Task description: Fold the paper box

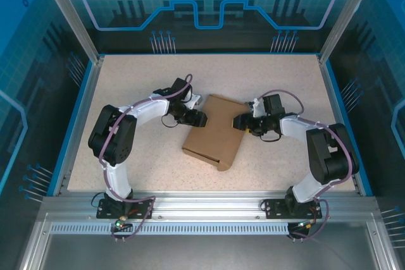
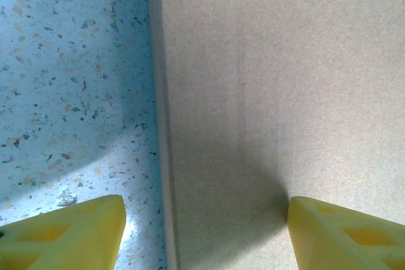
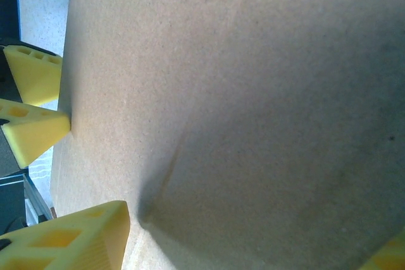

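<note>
**Both claws spread wide over the box, neither one gripping**

Starting at the left gripper [image 1: 196,117]: in its wrist view the jaws are wide apart, and its two yellow fingertips [image 2: 66,235] poke in from the bottom corners. One hangs over the speckled table [image 2: 63,61], the other over brown cardboard. So the left gripper [image 2: 205,238] straddles the long edge of the paper box [image 2: 285,93] with nothing pinched between the pads. Released, as far as I can see.

Same story for the right gripper [image 1: 241,122]. Its wrist camera looks straight onto the flat cardboard face [image 3: 240,93]. One yellow tip sits at the lower left and a sliver of the other at the lower right corner, so the right gripper [image 3: 231,251] is spread wide too. I can't tell whether the tips actually touch the surface. At the far edge of the box in that same view you can spot the left gripper's fingertips [image 3: 35,132], one of them right up against the cardboard edge.

From the overhead camera, the paper box [image 1: 215,132] lies in the middle of the table [image 1: 126,86], turned at an angle. It looks like a shallow closed slab with a lip showing along its near edge. The two arms curve in from either side, one claw at each long side of the box.
</note>
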You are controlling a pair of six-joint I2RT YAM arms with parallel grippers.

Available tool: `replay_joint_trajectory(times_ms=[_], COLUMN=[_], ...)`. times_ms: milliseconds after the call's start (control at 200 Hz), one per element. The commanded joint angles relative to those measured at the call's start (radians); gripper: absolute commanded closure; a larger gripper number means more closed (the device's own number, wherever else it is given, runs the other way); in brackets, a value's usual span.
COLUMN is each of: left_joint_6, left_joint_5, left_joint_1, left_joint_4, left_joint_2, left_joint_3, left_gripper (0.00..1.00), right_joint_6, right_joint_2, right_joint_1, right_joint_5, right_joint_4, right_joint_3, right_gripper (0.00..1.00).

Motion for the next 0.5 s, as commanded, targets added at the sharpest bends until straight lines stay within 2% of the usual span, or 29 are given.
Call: replay_joint_trajectory(times_ms=[0,245,495], left_joint_6=[-0.022,-0.031,-0.031], left_joint_5=[-0.017,-0.023,-0.014], left_joint_1=[0.002,0.002,0.001], left_joint_4=[0.007,0.027,0.03], left_joint_2=[-0.006,0.004,0.011], left_joint_3=[-0.022,-0.041,-0.061], left_gripper=[0.32,0.32,0.33], right_joint_6=[0.007,0.106,0.123], right_joint_2=[-0.044,-0.058,-0.075], right_joint_1=[-0.013,0.011,0.015], right_joint_5=[-0.035,-0.086,-0.091], right_joint_4=[0.044,0.233,0.273], right_joint_3=[-0.051,-0.15,-0.146], right_gripper=[0.33,0.42,0.59])
